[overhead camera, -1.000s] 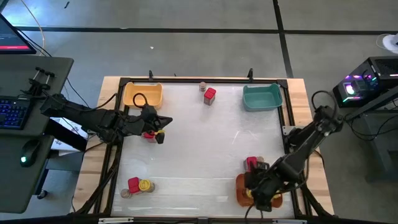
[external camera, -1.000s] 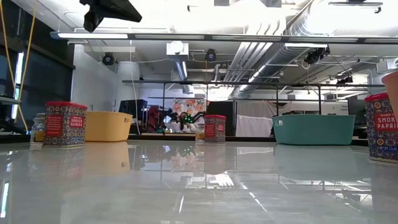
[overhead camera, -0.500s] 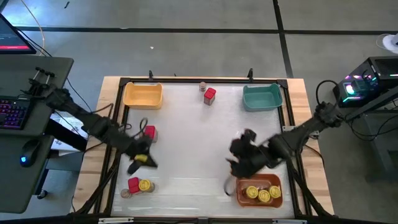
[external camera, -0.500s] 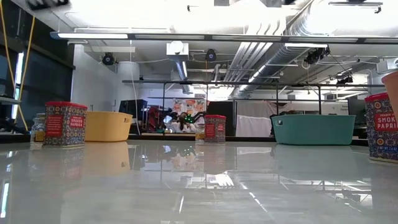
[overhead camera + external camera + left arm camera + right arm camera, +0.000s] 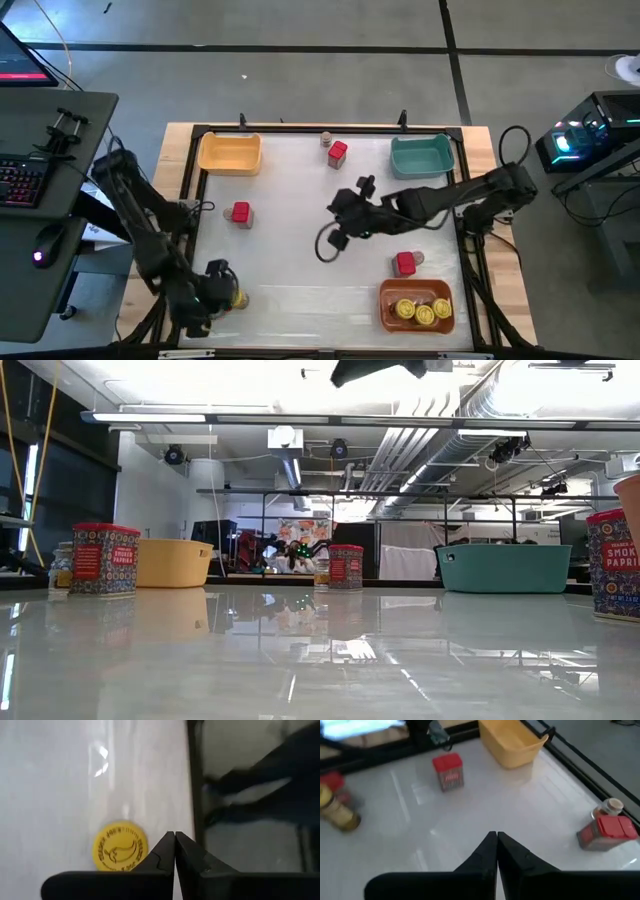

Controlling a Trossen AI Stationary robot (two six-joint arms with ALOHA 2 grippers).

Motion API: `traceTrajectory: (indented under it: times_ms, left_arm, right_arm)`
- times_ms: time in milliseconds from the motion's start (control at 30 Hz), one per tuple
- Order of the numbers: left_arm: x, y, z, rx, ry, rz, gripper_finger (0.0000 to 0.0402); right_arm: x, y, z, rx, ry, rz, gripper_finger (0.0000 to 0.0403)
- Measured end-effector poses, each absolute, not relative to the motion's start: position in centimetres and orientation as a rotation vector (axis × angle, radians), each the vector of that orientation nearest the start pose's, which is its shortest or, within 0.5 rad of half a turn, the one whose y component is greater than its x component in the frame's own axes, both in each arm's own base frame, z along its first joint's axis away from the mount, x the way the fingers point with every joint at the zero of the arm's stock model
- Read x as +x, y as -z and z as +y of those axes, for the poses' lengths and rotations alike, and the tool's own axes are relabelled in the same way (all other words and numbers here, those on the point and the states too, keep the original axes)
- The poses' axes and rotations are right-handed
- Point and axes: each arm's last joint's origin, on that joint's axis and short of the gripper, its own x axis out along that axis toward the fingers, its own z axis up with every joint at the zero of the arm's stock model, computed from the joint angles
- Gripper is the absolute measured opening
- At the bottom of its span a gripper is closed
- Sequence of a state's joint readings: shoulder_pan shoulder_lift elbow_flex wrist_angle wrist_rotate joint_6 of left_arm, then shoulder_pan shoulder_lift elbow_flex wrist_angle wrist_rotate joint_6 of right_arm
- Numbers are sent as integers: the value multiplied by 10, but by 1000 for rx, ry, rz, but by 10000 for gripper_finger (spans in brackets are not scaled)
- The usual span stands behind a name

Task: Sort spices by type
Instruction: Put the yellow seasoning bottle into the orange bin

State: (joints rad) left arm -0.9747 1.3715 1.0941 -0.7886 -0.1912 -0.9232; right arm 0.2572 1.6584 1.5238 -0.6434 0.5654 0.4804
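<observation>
Red spice tins stand at the left (image 5: 240, 212), at the far middle (image 5: 337, 153) beside a tan jar (image 5: 326, 139), and at the near right (image 5: 405, 263). A yellow-lidded jar (image 5: 120, 852) stands upright near the table's near left corner. My left gripper (image 5: 174, 840) hangs shut just above and beside it, touching nothing that I can see. My right gripper (image 5: 496, 837) is shut and empty above the table's middle (image 5: 333, 236), pointing toward the left tin (image 5: 448, 770).
A yellow bin (image 5: 230, 152) stands at the far left and a teal bin (image 5: 422, 156) at the far right. An orange bin (image 5: 385, 300) at the near right holds yellow-lidded jars. The dark frame rail (image 5: 195, 780) runs along the table's left edge.
My left gripper has swung from beside the left red tin toward the near edge, down to the jars in the near left corner; the tin stays put. My right gripper has left the orange bin, risen and crossed toward the table's middle, uncovering the jars in that bin.
</observation>
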Motion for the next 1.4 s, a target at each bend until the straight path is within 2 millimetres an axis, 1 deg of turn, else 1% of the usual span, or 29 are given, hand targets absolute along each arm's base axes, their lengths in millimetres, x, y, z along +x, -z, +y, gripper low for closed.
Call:
traceTrajectory:
  times_ms: [133, 267, 467, 633, 1033, 1267, 1400]
  left_arm:
    - [159, -253, -225, -196, 174, 1179, 0]
    - [162, -254, -222, -242, 137, 1181, 0]
    - [155, -252, -207, -172, 38, 1265, 0]
    - [157, -253, -209, -109, 132, 1250, 0]
    - [167, -253, -202, -66, 174, 1259, 0]
    - [168, -253, -202, -50, 211, 1264, 0]
    - [167, -247, -201, -49, 222, 1285, 0]
  right_arm:
    - [356, -328, 73, 130, 438, 617, 5]
    - [355, -327, 75, 114, 419, 628, 3]
    - [355, -327, 76, 113, 417, 629, 2]
    - [354, -326, 75, 106, 419, 645, 1]
    - [353, -325, 75, 113, 426, 660, 1]
    - [353, -325, 75, 113, 426, 660, 1]
    - [352, -324, 75, 110, 428, 667, 0]
